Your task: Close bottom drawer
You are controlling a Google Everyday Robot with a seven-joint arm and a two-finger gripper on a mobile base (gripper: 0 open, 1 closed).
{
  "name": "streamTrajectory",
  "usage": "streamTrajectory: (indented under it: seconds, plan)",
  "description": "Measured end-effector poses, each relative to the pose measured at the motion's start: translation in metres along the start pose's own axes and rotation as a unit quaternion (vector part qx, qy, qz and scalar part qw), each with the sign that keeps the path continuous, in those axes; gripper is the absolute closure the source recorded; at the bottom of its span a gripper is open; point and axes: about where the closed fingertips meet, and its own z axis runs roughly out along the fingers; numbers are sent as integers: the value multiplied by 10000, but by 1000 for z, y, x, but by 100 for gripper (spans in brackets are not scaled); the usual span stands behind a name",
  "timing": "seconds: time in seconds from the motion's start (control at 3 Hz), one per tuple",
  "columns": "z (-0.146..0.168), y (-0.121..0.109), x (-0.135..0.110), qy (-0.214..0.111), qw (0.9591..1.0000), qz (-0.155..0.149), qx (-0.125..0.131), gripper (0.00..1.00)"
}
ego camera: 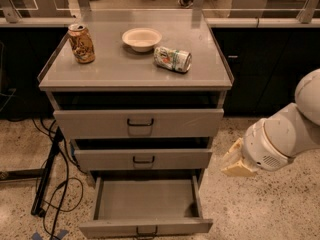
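Observation:
The grey metal cabinet (135, 74) has three drawers. The bottom drawer (146, 227) is pulled far out toward me and its inside is bare; its small dark loop handle (146, 231) sits at the lower edge of the view. The middle drawer (143, 159) and top drawer (139, 122) stand slightly out. My gripper (235, 161) is at the right of the cabinet, about level with the middle drawer and above the open drawer's right front corner, touching nothing. Its tan fingers are in plain view.
On the cabinet top stand an upright brown can (81, 43), a white bowl (142, 38) and a green can lying on its side (172, 59). Black cables and a stand leg (47, 176) lie on the speckled floor at the left. Dark cabinets run behind.

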Motion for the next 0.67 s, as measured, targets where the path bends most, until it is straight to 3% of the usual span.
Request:
streamTrajectory:
  seconds: [0.33, 0.67]
  plan:
    - [38, 7, 2, -180, 9994, 224, -179, 100]
    - [78, 8, 8, -249, 9986, 466, -69, 100]
